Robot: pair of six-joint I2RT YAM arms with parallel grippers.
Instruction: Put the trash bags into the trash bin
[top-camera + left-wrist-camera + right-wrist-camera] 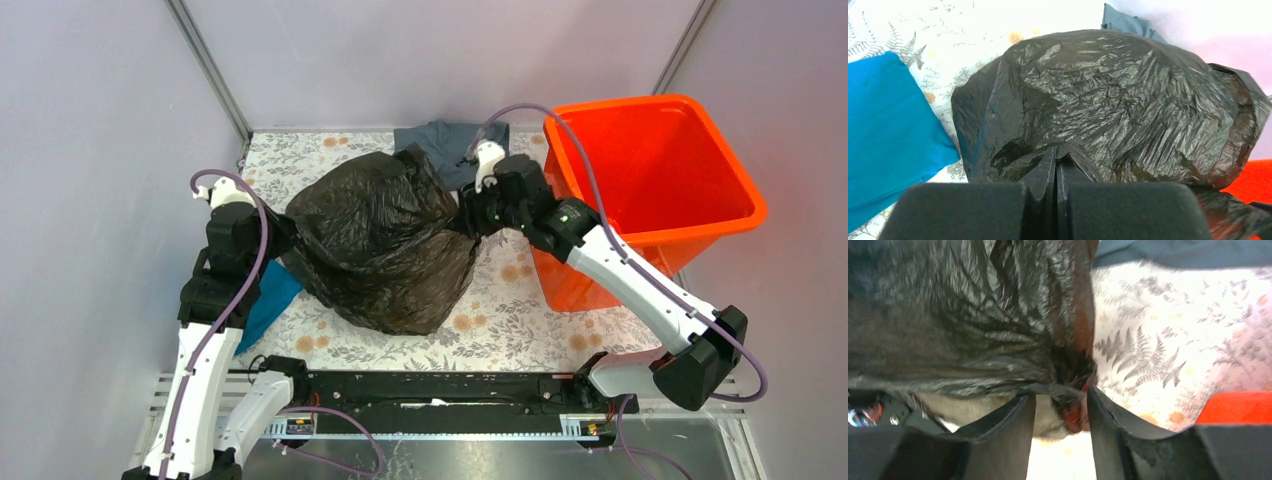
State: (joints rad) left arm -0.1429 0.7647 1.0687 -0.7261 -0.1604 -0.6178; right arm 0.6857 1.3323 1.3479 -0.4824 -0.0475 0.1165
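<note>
The black crinkly trash bag (385, 240) lies bulging in the middle of the floral table, left of the orange trash bin (650, 170). At the bag's left edge my left gripper (283, 232) is shut on a fold of the bag (1108, 100), the film pinched between its fingers (1056, 155). My right gripper (468, 212) is at the bag's right side, between bag and bin. Its jaws stand apart in the right wrist view (1060, 400). A gathered bunch of the bag (973, 315) hangs loose between them, resting against the right finger.
A teal-blue cloth (265, 300) lies under the left arm, beside the bag (883, 130). At the table's back edge, behind the bag, sits a grey-blue cloth (450, 145). The bin stands at the table's right, partly over its edge. Grey walls enclose the table.
</note>
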